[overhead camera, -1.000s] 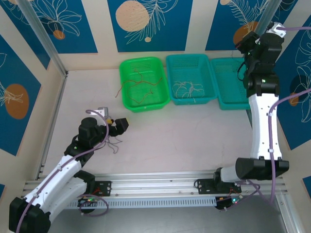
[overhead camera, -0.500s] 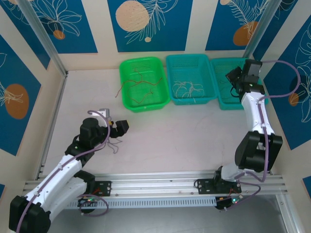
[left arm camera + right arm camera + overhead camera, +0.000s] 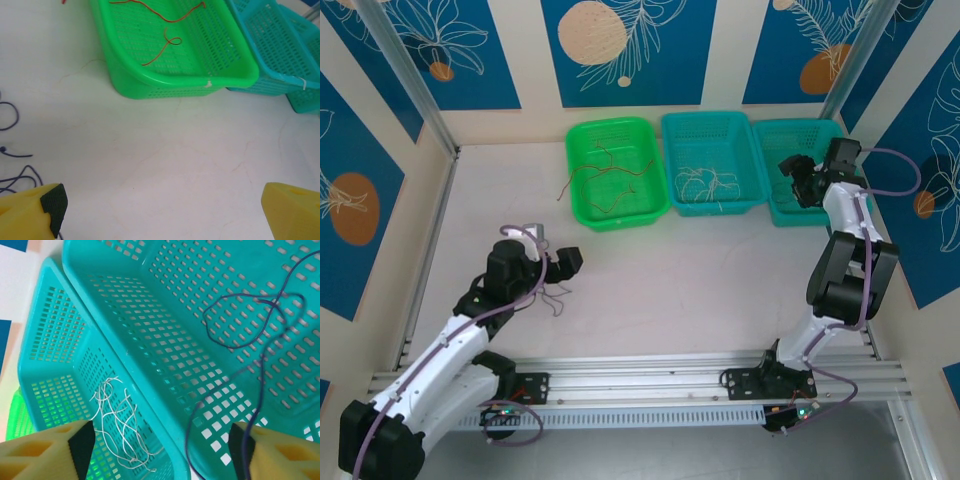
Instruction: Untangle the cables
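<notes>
**Cables [image 3: 607, 176] in three baskets and on the tabletop [image 3: 700, 280], both claws spread**

Along the far side of the tabletop stands a row of three baskets. In the green basket [image 3: 620, 221] at the left lie the red-orange cables [image 3: 167, 20], thin and curly. In the middle teal basket [image 3: 715, 208] lie the whitish cables [image 3: 710, 183], in a small loose heap.

In the right wrist view, a dark purple cable [image 3: 269, 303] lies curled in a loop on the bottom of the right teal basket [image 3: 165, 305]. One end of it runs down close to one yellow finger [image 3: 280, 457] of the right claw [image 3: 800, 180]. Whether it touches this finger, I cannot tell. The right claw hangs over the right teal basket with its fingers spread apart, and nothing is pinched between them.

Some more dark purple cables [image 3: 556, 298] lie loose on the tabletop, just beside the left claw [image 3: 552, 258]. The left claw is low over the tabletop and spread wide, with only bare tabletop between its fingers. In the left wrist view these dark cables are at the left edge, near one of its yellow fingers [image 3: 25, 212].
</notes>
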